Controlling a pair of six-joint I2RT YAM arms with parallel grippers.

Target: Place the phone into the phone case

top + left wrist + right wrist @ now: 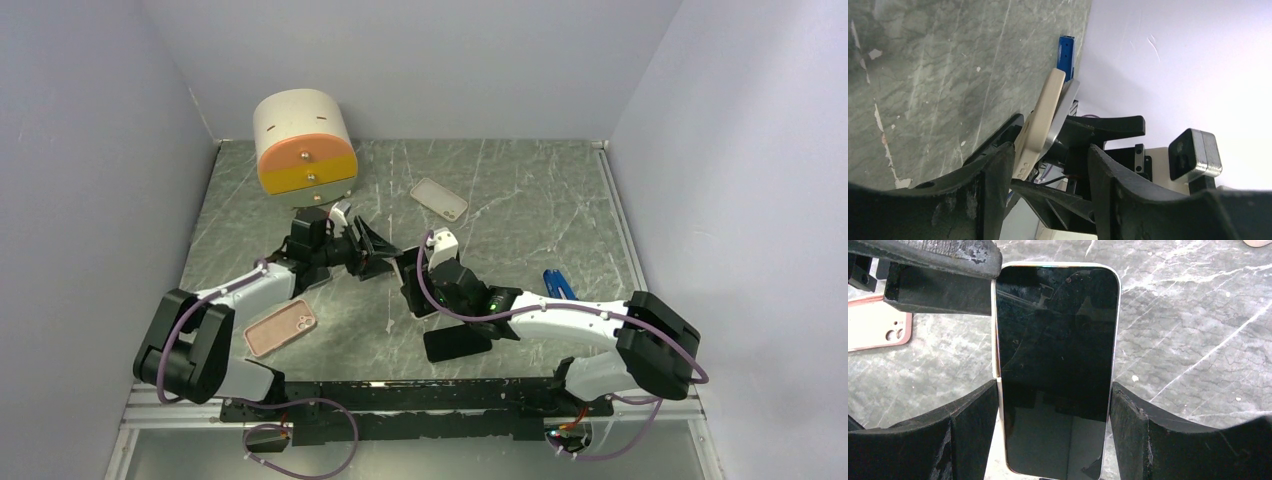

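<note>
My right gripper (1055, 390) is shut on the phone (1058, 340), a finger on each long side, and holds it upright above the table with its black screen facing the wrist camera. In the left wrist view the phone shows edge-on as a silver edge (1064, 110). A cream phone case (1042, 117) lies against its back and splays away at the far end. My left gripper (1048, 150) is open, its jaws spread around the case end and the right gripper. One of its fingers (943, 255) touches the phone's top left corner. The two grippers meet at mid-table (385, 265).
A pink case (281, 328) lies near the left arm. A pale case (439, 199) lies farther back. A second black phone (457, 343) lies by the right arm. A blue object (558, 285) lies to the right. A cream and orange cylinder (303, 145) stands at the back left.
</note>
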